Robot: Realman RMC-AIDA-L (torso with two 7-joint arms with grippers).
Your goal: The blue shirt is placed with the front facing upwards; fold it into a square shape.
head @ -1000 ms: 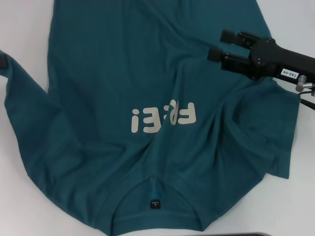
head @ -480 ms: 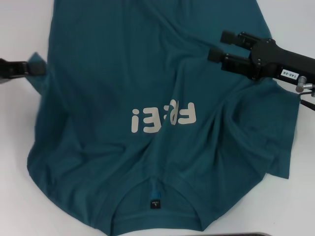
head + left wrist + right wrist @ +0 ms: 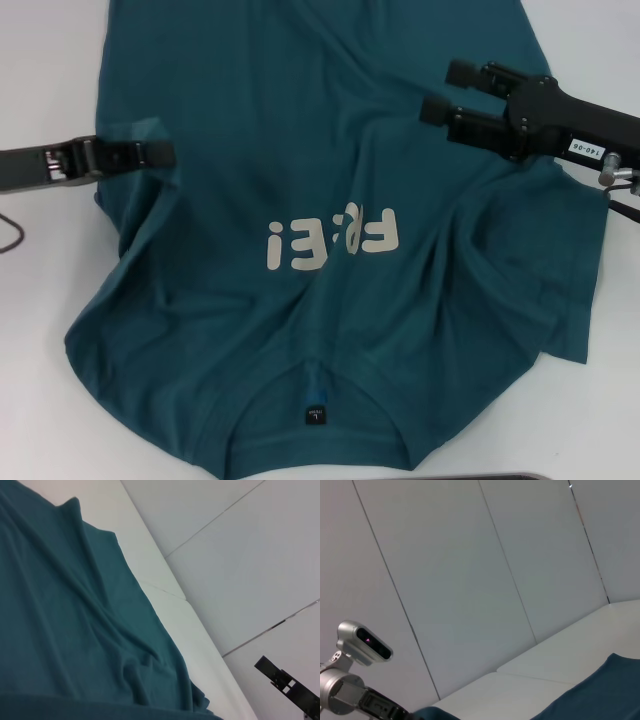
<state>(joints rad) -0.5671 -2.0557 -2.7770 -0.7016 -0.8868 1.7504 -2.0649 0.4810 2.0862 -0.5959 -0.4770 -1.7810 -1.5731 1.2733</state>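
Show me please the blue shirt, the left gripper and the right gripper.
blue shirt (image 3: pixel 300 140), head view, flat chest cloth above the lettering.
left gripper (image 3: pixel 160 153), head view, tip on the shirt's sleeve edge.
right gripper (image 3: pixel 445 90), head view, between the fingertips.

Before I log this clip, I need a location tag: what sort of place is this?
Probably a lab or test cell, not a home: a bare white table, plain pale panelled walls, and a dark teal-blue cotton T-shirt between two black robot end effectors.
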